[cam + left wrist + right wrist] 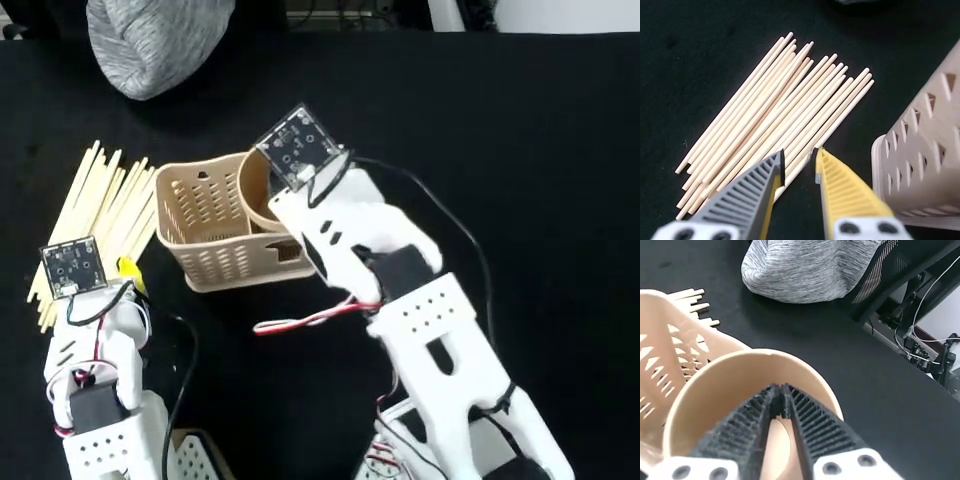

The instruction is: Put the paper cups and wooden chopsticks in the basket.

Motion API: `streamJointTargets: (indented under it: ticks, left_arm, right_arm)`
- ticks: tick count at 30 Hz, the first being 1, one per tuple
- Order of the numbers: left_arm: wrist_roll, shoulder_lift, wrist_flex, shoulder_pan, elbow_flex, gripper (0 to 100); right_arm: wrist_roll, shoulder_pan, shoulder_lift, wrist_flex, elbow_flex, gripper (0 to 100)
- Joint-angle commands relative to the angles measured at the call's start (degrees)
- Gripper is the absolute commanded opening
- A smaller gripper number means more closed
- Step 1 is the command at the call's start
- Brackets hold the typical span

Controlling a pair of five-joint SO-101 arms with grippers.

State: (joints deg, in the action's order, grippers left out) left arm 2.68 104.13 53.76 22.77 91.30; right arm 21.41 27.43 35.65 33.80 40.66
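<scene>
Arms poised on either side of the basket (205, 215), 1 over the wooden chopsticks (775, 105), 1 at the paper cup (715, 390).
From where I stand, the left end effector (800, 160) hangs released above the near ends of the chopsticks, its 2 fingers a little apart with the outermost stick running under the gap. The sticks lie fanned on the black bench (500, 120), just beside the basket's perforated wall, which crowds that side. The cup sits tilted in the basket's right end, mouth up. The right end effector (780, 390) is clenched, tips pressed nearly together within the cup's mouth; whether they pinch its wall I cannot tell. A grey cloth bundle (155, 40) rests on the bench beyond the basket, well apart from both arms.
</scene>
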Motion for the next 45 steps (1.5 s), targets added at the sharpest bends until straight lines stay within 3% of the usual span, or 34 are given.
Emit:
streamJointTargets:
  ticks: [1,11,16,20,26,30,34,41,45]
  left_arm:
    - [0.5,0.4,-1.1,-0.7,-0.1,13]
    - [0.6,0.3,-1.1,0.0,-1.0,13]
    - [2.8,-0.1,0.6,5.6,-6.3,18]
    - [3.8,-3.9,3.5,6.6,-10.2,20]
    - [11.7,-22.4,5.4,6.6,-23.3,20]
    - [18.5,-39.6,8.4,6.7,-35.5,20]
    - [22.1,-56.6,9.6,6.6,-46.9,20]
    - [25.1,-84.6,9.8,6.6,-65.4,20]
    - [27.1,-100.9,16.5,6.6,-79.5,20]
  right_arm:
    - [-0.1,-0.2,-2.7,3.5,-5.1,1.2]
    - [-0.1,1.5,-2.7,25.6,-35.6,1.2]
    - [-0.2,0.8,-2.6,38.1,-51.8,1.2]
    - [-0.3,-6.4,-2.6,46.6,-60.7,1.2]
    - [-5.7,-25.9,-3.0,49.9,-58.2,1.2]
    - [-2.7,-32.0,-2.9,47.0,-44.4,1.3]
    - [-2.6,-36.3,-2.7,37.8,-27.4,1.2]
    - [-2.3,-37.2,-3.0,8.2,3.5,1.5]
    - [-2.5,-37.2,-3.0,-7.3,17.1,1.5]
